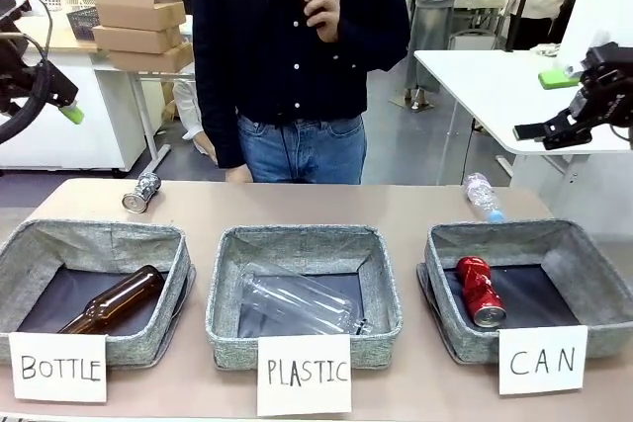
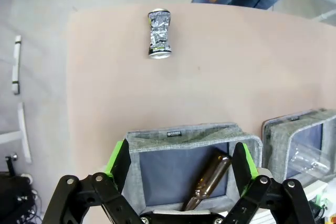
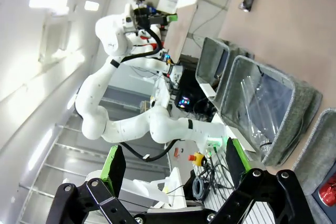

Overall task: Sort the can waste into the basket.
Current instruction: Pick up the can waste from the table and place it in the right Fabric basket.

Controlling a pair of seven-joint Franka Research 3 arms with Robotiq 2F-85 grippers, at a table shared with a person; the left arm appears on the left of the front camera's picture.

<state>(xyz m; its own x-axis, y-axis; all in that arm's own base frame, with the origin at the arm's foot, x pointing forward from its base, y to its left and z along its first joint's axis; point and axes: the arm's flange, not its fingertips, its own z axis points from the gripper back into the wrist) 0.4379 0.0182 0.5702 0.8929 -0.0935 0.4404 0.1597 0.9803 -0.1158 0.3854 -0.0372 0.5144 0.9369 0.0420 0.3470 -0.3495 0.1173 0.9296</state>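
Left gripper (image 2: 181, 150) and right gripper (image 1: 539, 130) both hung with jaws apart, well above the table; 1 silvery can (image 2: 159, 33) lay on the bare table well beyond the left gripper, 1 red can (image 1: 480, 291) inside the CAN basket (image 1: 504, 229), below the right gripper.

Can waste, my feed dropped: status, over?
Left gripper and right gripper open, above the table. Red can in CAN basket; silvery can loose behind BOTTLE bin. Nothing touching it.
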